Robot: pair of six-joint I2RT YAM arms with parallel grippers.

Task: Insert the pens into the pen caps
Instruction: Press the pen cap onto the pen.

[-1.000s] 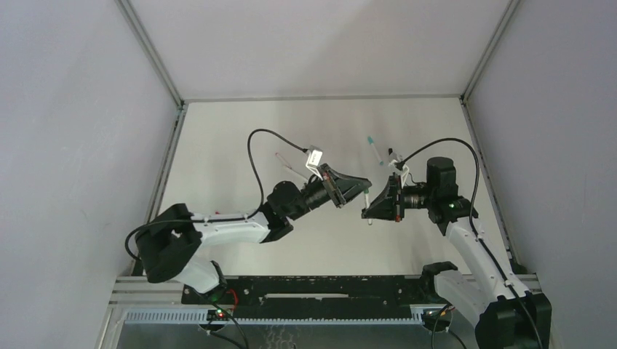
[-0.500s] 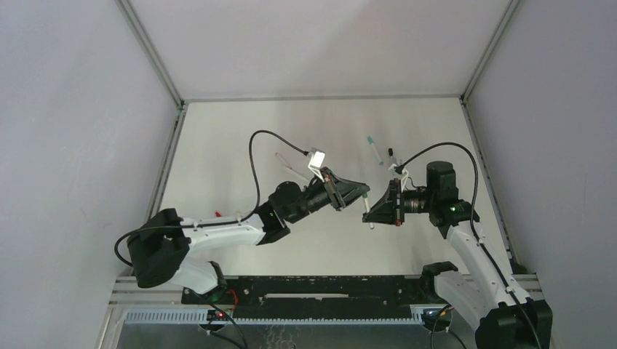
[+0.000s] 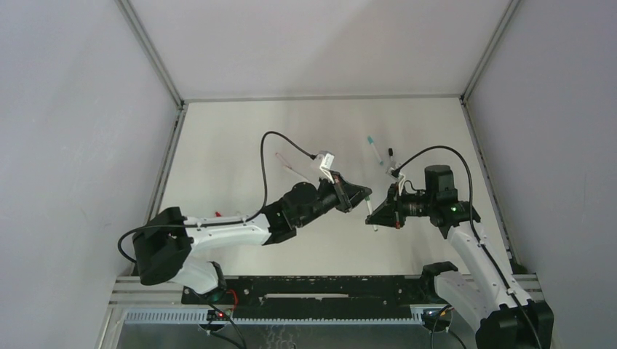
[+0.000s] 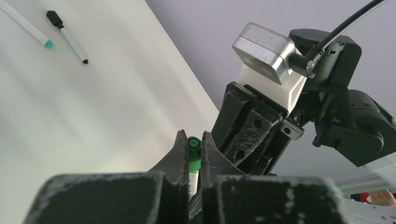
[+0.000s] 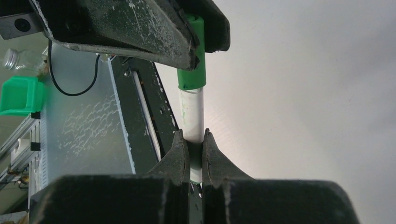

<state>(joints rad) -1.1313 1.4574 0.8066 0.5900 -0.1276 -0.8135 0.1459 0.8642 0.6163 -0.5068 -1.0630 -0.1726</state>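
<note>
1. Left gripper (image 4: 194,140): I see the jaws almost fully closed, pinching the green pen cap (image 4: 194,150) between the two fingertips. In the right wrist view the same cap (image 5: 193,60) sticks out of the left fingers (image 5: 140,32) with its open end towards the right gripper.

2. Right gripper (image 5: 193,137): the jaws are nearly closed on the barrel of the white pen (image 5: 193,114). The grip sits a short way back from the green pen cap, with bare barrel showing between fingertips and cap.

3. Pen and cap: the end of the white pen is inside the mouth of the green pen cap, and the two are in line. I cannot tell how deep the pen sits.

4. In the top view the left gripper (image 3: 361,195) and right gripper (image 3: 372,216) meet tip to tip, with the cap and pen held between them above the table (image 3: 240,138).

5. Loose items, placed from the green pen cap:
- A teal-ended pen (image 3: 373,150) lies on the table beyond the cap, towards the far wall.
- A black-tipped pen (image 3: 392,157) lies just right of the teal-ended pen, apart from it.
- A third pen (image 3: 288,164) lies to the left of the cap, beyond the left arm; its colour is too small to read.
</note>
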